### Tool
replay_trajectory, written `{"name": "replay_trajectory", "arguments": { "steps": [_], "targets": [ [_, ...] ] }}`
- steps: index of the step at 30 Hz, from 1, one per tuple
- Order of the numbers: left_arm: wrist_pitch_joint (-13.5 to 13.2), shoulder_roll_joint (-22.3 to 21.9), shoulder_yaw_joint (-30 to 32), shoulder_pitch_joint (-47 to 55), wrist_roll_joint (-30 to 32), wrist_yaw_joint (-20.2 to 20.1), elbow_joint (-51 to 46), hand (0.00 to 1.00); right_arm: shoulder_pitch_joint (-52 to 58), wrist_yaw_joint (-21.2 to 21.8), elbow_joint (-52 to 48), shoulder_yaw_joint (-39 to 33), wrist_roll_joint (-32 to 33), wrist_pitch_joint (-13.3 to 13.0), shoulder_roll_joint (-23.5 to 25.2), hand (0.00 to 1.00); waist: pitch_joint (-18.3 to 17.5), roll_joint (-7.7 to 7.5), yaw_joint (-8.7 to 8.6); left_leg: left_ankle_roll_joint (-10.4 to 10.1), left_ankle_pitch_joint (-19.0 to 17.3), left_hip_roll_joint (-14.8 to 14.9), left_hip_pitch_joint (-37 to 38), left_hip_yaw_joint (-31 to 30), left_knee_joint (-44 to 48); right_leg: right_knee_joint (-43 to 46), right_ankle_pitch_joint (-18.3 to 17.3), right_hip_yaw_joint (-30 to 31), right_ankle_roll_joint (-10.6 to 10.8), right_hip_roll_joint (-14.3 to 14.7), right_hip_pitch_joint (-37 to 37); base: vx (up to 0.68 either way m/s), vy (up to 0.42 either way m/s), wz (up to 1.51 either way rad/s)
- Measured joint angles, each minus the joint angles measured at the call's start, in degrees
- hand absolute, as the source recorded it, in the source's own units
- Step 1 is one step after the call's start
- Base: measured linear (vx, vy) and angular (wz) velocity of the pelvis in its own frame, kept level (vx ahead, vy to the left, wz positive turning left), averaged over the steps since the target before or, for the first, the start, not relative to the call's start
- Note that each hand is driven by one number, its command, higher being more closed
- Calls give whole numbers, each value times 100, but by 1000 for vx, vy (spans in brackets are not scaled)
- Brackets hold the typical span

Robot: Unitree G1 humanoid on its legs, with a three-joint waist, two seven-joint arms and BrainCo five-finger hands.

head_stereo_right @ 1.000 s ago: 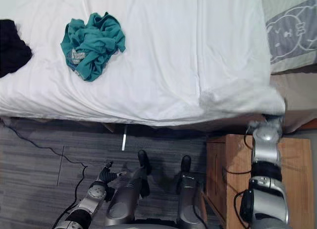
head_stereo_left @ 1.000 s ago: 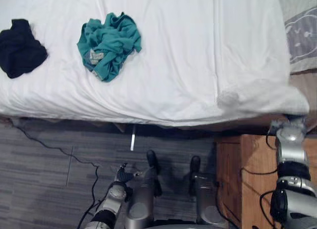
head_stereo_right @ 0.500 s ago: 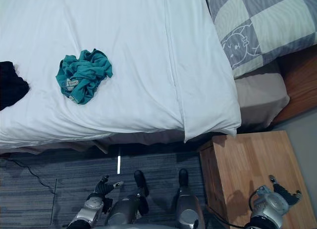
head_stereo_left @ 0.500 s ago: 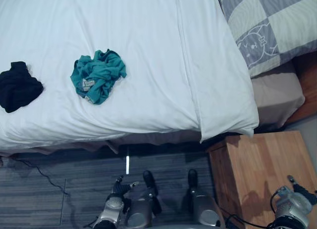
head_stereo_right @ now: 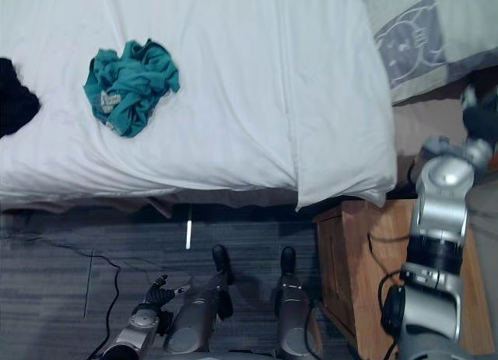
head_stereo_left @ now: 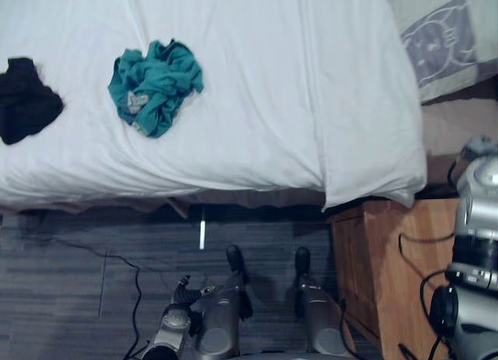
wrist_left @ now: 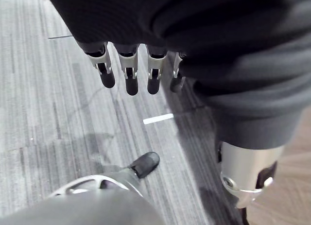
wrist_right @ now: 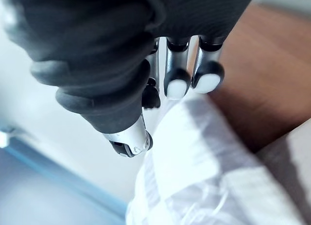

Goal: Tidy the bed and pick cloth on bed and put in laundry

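Two cloths, teal one (head_stereo_left: 156, 86) and black one (head_stereo_left: 27, 99), lie well off from the right hand (wrist_right: 176, 74), nearly closed over the duvet corner (head_stereo_right: 346, 177). Left hand (wrist_left: 131, 74) hangs open; a long reach could rumple the duvet.

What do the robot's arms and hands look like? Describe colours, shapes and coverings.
The left arm and right arm are silver-grey, built of rounded cylindrical segments. The right arm has a black band between segments. The left hand and right hand each wear a dark ribbed cover, with silver fingers ending in rounded tips, dark on the left hand, dark and white on the right.

On bed (head_stereo_left: 264, 103), cloth (head_stereo_left: 156, 84) with second cloth (head_stereo_left: 27, 99) leftward; nightstand (head_stereo_left: 389, 251) front right.
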Motion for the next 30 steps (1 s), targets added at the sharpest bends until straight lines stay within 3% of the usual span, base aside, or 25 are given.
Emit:
{"name": "replay_trajectory", "arguments": {
  "steps": [1,4,8,12,15,18,19,23,27,29,30],
  "targets": [
    [-11,0,-80,-99,-117,43,123,0,-411,64,79,311,-41,-57,-60,100,67,129,57,15,105,10,-187,-81,29,121,-17,-102,-34,-8,-177,4,-44,22],
    [-30,-31,-266,-342,-237,129,237,0,-847,119,584,796,-83,-68,-66,100,162,300,273,81,290,-22,-593,-213,83,673,-225,-213,-50,-91,-737,11,-43,27],
    [-38,-142,-326,-744,-402,242,285,0,-879,238,1675,1040,-41,-26,65,100,361,362,451,244,246,-109,-1080,-311,559,1382,-553,-239,-63,-286,-1268,53,-33,28],
    [-59,-158,-287,-932,-454,353,250,0,-819,247,1907,983,52,-273,219,100,542,368,410,321,-85,-69,-1330,-288,1191,1733,-747,-171,-34,-320,-1409,-3,-15,-1],
    [-57,-210,-213,-932,-447,374,185,0,-433,353,1850,800,124,-403,734,100,550,340,331,283,-362,23,-1231,-235,1557,1810,-844,-138,-47,-323,-1203,-5,-21,-9],
    [22,-188,-189,-920,-405,376,148,0,262,451,1728,710,122,-586,1357,100,571,129,130,250,-429,51,-844,-205,1543,1735,-953,-120,-22,-290,-811,11,-42,-8],
    [50,-188,-190,-891,-368,371,107,0,534,485,1731,642,124,-589,1561,0,568,29,66,249,-429,49,-612,-187,1422,1605,-969,-133,-30,-276,-578,24,-49,-9],
    [91,-193,-174,-594,-326,356,27,0,1640,685,1991,-36,296,-575,2355,0,456,-266,-175,194,-387,-5,86,-84,883,1153,-908,-183,23,-247,83,66,-33,-1],
    [187,-205,65,-304,-314,345,-75,0,3035,1045,3584,-521,445,54,2834,0,392,-304,-227,103,-322,-85,722,69,453,684,-785,-192,128,-213,699,139,-5,-11],
    [186,-200,236,-212,-287,281,-71,0,3722,1290,4146,-606,365,327,3149,0,385,-299,-359,145,-561,-51,693,171,884,662,-779,-174,132,-309,850,188,26,-17],
    [167,-190,280,-212,-270,216,-88,0,3985,1437,4360,-604,314,439,3209,0,381,-291,-368,73,-894,87,552,410,1602,736,-812,-68,171,-354,932,81,29,-34]
  ]
}}
